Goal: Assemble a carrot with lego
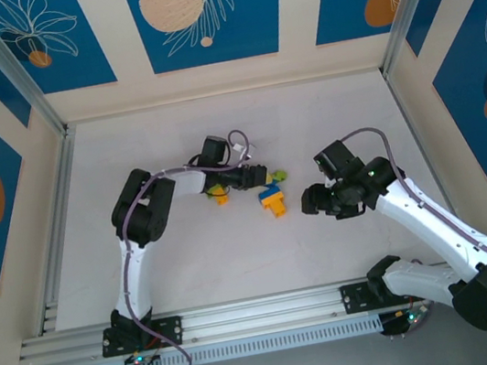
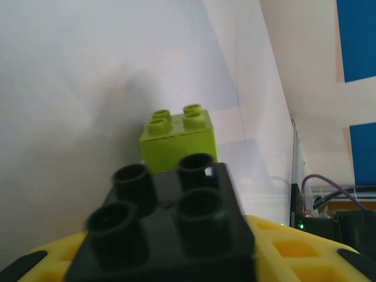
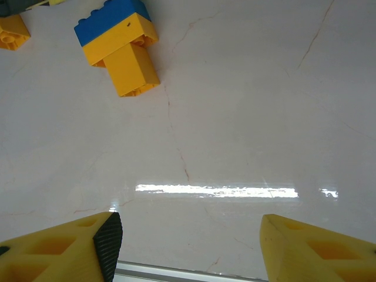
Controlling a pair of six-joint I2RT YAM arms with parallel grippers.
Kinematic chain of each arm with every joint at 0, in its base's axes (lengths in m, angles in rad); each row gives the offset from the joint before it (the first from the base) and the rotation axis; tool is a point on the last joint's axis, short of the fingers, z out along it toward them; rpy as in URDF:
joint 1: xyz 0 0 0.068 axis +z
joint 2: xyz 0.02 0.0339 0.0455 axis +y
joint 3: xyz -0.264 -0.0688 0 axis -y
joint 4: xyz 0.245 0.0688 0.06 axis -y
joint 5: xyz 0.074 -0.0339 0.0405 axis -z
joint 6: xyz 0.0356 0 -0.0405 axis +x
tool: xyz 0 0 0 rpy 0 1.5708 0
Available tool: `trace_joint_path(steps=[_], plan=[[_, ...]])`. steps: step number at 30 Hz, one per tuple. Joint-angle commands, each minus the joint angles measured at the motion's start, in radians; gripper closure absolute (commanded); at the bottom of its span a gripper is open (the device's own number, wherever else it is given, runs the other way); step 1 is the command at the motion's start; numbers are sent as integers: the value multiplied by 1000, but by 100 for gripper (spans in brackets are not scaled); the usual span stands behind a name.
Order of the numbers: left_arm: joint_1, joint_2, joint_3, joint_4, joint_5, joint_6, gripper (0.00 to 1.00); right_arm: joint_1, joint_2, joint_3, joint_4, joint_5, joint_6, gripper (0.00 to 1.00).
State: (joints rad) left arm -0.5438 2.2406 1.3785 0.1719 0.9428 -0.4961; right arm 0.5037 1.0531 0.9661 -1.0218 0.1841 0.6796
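While the left jaws flank a black brick (image 2: 170,217) that fills the gap between their yellow fingers (image 2: 294,249), the wrist view does not settle whether they pinch it or merely bracket it. Straight ahead of it, on its side, lies a lime green brick (image 2: 179,138); whether the two touch cannot be told. The right jaws stand wide apart with nothing between them, only bare tabletop (image 3: 247,117).

The landmark is the blue-and-orange stack (image 1: 272,201), lying on its side. From above, the lime green brick sits just past its blue end, the left jaws just beyond it to the left, the right jaws just to its right. A loose orange brick (image 1: 220,197) lies to its left, beside the left arm (image 1: 142,212). The stack's long axis runs from the blue cap, away from the arm bases, to the narrow orange tip toward them. The right jaws look better placed to steady it. No lettering or brand can be read on any brick.
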Motion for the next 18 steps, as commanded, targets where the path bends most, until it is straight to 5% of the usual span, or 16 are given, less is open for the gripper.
trace_joint_path(steps=[1, 10, 14, 18], plan=[[-2, -54, -51, -9, -24, -18, 49, 12, -5, -18, 9, -4, 18, 35], [0, -76, -79, -24, -60, -28, 22, 34, -7, -20, 9, 19, 27, 35], [0, -79, -14, -123, -80, 8, 3, 47, 3, -14, 9, 27, 36, 35], [3, -86, 28, -224, -102, 52, 1, 61, 13, 3, 2, 44, 40, 34]])
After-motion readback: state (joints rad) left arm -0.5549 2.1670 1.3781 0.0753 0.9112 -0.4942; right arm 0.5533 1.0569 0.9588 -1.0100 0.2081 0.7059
